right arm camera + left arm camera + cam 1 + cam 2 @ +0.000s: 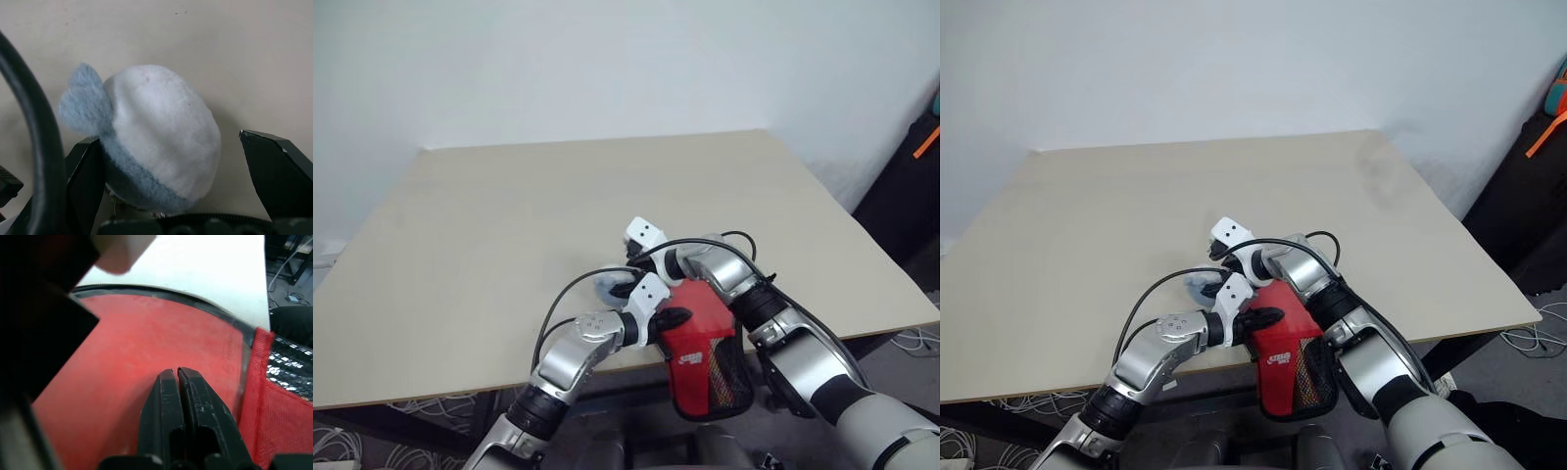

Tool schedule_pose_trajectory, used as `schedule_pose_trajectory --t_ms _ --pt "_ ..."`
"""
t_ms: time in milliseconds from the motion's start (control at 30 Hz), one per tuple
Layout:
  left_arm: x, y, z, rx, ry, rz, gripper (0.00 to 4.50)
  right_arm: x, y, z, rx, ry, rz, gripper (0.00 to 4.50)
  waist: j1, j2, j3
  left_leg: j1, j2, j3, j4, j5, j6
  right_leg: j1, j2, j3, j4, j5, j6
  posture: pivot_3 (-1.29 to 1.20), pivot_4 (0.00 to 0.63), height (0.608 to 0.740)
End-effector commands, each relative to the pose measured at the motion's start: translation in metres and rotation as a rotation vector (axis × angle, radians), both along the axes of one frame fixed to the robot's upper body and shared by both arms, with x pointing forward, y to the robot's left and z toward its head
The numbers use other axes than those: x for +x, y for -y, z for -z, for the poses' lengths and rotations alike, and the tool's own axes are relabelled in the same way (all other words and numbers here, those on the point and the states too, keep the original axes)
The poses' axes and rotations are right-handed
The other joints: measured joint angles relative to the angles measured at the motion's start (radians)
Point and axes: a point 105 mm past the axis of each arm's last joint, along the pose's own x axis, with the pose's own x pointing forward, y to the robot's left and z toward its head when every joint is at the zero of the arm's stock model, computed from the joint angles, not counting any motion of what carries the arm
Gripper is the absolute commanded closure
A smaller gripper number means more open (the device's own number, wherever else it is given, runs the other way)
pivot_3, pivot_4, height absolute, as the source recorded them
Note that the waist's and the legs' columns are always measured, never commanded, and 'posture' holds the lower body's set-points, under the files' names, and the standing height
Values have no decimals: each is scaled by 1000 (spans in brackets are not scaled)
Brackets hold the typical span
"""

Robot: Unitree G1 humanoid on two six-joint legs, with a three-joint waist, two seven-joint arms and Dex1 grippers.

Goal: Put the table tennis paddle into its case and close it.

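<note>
Beige table [460, 245] before you, your left gripper [680, 316] pinched shut with fingertips on the red paddle [146, 347] inside its case [720, 377] overhanging the near edge, your right gripper [181, 166] spread wide around a grey-white plush blob [156, 137].

1. The table [509, 215] is bare across its far half and both sides, leaving broad room to pass.
2. Near the front edge, the case [705, 357], overhanging it, and both arms crowd one spot.
3. A fluffy blob [156, 137] sits between the spread fingers of the right gripper [181, 171], perhaps touching one.
</note>
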Motion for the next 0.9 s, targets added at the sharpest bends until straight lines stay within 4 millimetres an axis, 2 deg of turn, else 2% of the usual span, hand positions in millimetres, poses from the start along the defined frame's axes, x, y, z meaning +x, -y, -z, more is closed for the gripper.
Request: schedule_pose_trajectory --t_ms 33,267,400,900 --pt "1 -8 7 39 -22 -24 4500 8 -8 -22 41 75 -12 1270 1 0 0 0 0 0 0 0 0 0 0 0 0 0 0 0 0 740" --pt "6 -11 9 52 -16 -43 4500 15 -4 -22 49 89 17 3584 2 0 0 0 -1 0 0 0 0 0 -1 0 0 0 0 0 0 740" --pt "8 -9 11 56 -10 -47 4500 19 -3 -24 56 93 40 4465 2 0 0 0 -1 0 1 0 0 1 -1 0 0 0 0 0 0 740" --pt "16 6 19 116 41 -17 4500 30 7 -35 70 104 108 4493 2 0 0 0 -1 -1 1 0 0 1 -1 0 0 0 0 0 0 740"
